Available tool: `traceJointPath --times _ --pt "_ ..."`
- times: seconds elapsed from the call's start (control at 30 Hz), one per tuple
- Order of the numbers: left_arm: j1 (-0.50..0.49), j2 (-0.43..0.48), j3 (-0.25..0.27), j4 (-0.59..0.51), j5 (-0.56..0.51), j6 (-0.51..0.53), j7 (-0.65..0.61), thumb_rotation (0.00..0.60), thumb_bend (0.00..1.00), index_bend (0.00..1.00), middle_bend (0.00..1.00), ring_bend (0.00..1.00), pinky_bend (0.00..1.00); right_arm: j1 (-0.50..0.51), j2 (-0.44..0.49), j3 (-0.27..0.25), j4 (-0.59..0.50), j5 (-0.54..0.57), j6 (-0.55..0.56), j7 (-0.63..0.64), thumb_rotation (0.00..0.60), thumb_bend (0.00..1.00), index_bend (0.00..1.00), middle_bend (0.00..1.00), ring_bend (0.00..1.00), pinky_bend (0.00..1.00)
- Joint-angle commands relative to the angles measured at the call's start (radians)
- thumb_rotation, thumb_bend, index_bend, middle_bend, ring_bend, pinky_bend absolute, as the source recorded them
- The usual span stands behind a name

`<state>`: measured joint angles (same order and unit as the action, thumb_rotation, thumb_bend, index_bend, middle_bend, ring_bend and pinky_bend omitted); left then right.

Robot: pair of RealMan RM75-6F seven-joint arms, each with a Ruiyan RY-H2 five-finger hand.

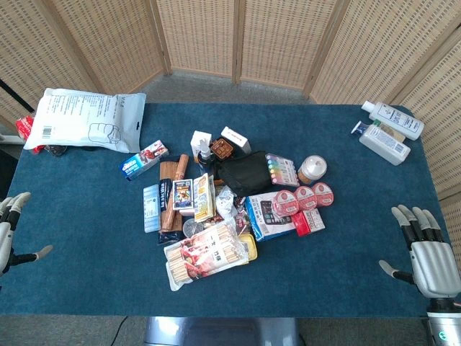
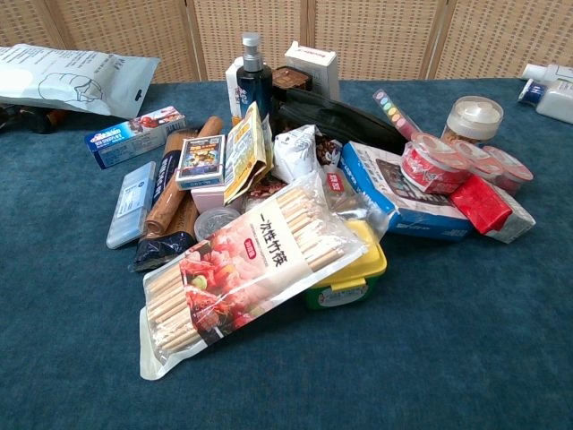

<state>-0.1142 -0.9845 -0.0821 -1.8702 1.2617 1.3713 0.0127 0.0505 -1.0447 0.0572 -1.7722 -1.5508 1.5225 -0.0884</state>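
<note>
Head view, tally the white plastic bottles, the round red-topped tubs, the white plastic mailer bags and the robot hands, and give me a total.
White plastic bottles: 2
Round red-topped tubs: 3
White plastic mailer bag: 1
Robot hands, left hand and right hand: 2
Total: 8

You have a matt, napped blue cloth point(image 1: 86, 238) over the table. The skewer packet point(image 2: 242, 273) is glossy clear plastic over pale wood sticks. The right hand point(image 1: 431, 263) shows smooth grey plastic.
</note>
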Motion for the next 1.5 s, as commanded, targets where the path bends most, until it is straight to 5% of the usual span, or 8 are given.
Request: traceJointPath --times 0.03,0.27,0.6,0.8,1.5 --pt "-0.002 -0.003 -0.001 0.006 -0.009 -0.005 0.006 0.600 0.00 0.00 0.00 0.00 0.00 0.001 -0.001 -0.001 0.000 -0.001 -0.002 -0.002 0.600 0.00 0.00 0.00 0.00 0.00" --pt "-0.022 -0.053 -0.037 0.055 -0.076 -0.019 0.011 0.600 0.00 0.00 0.00 0.00 0.00 0.003 -0.002 -0.003 -0.002 0.001 -0.009 -0.005 0.600 0.00 0.00 0.00 0.00 0.00" --pt "-0.162 -0.238 -0.208 0.164 -0.340 -0.088 0.097 0.600 0.00 0.00 0.00 0.00 0.00 0.000 0.005 -0.003 -0.007 -0.002 -0.001 0.007 0.600 0.00 0.00 0.00 0.00 0.00" --pt "-0.254 -0.294 -0.265 0.168 -0.472 -0.126 0.208 0.600 0.00 0.00 0.00 0.00 0.00 -0.002 0.012 -0.003 -0.006 -0.004 0.003 0.023 0.600 0.00 0.00 0.00 0.00 0.00" --pt "-0.524 -0.561 -0.328 0.537 -0.788 -0.287 0.441 0.600 0.00 0.00 0.00 0.00 0.00 -0.003 0.018 -0.001 -0.005 -0.003 0.005 0.039 0.600 0.00 0.00 0.00 0.00 0.00"
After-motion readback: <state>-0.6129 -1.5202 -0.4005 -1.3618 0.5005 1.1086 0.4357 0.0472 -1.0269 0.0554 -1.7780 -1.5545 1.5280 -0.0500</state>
